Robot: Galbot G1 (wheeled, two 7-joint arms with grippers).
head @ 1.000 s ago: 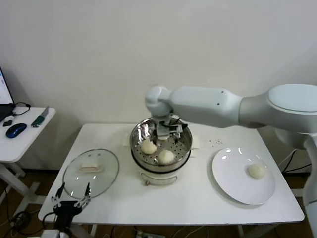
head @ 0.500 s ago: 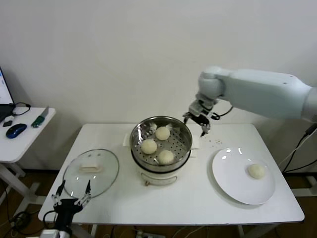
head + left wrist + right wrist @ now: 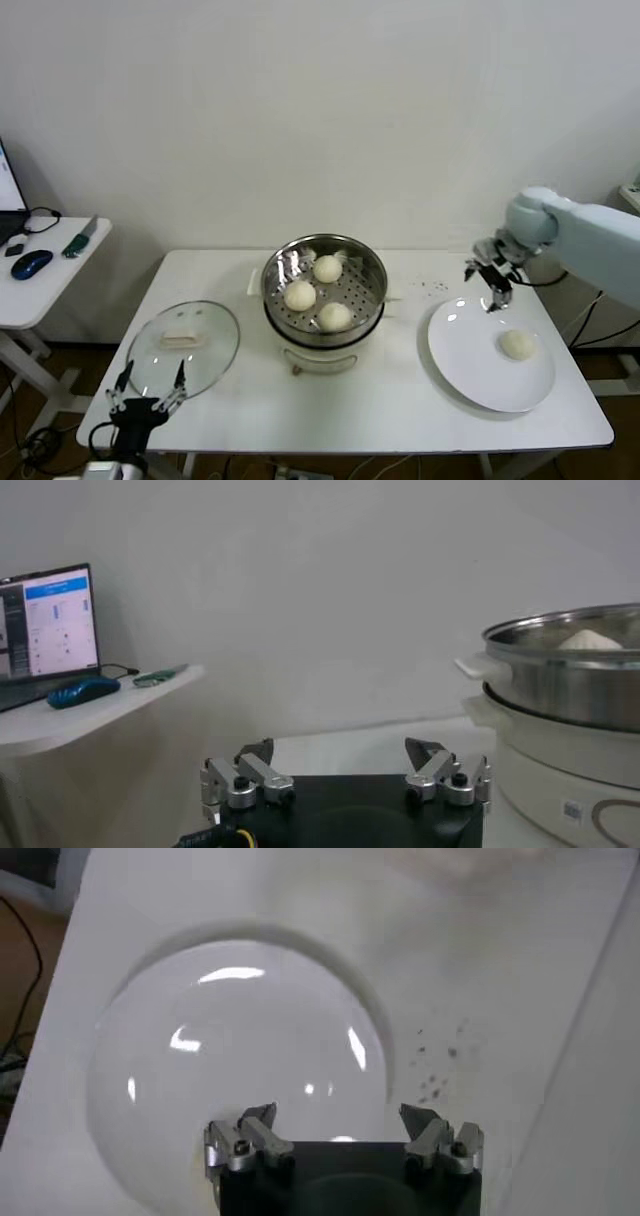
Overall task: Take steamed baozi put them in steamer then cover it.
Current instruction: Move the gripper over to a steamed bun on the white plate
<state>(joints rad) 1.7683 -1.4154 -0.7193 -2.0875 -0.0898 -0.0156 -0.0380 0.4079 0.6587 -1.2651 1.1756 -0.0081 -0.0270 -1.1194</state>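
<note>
Three cream baozi (image 3: 327,268) lie in the shiny steel steamer (image 3: 372,300) at the table's middle; its rim and one bun top show in the left wrist view (image 3: 565,675). A fourth baozi (image 3: 517,344) rests on the white plate (image 3: 470,350) at the right. My right gripper (image 3: 487,283) hovers open and empty above the plate's far edge, the plate (image 3: 160,1088) filling its wrist view under the gripper (image 3: 340,1116). The glass cover (image 3: 185,347) with its cream handle lies flat at the table's left front. My left gripper (image 3: 145,393) is parked open at the front left corner, empty (image 3: 340,752).
A side desk (image 3: 40,275) at the far left carries a laptop, a blue mouse (image 3: 82,691) and a green-handled tool. Dark specks (image 3: 432,288) dot the table between steamer and plate. The wall stands right behind the table.
My right gripper has let a third baozi go in the steamer, then swung right and down to above the plate's far edge. The left arm has not moved.
</note>
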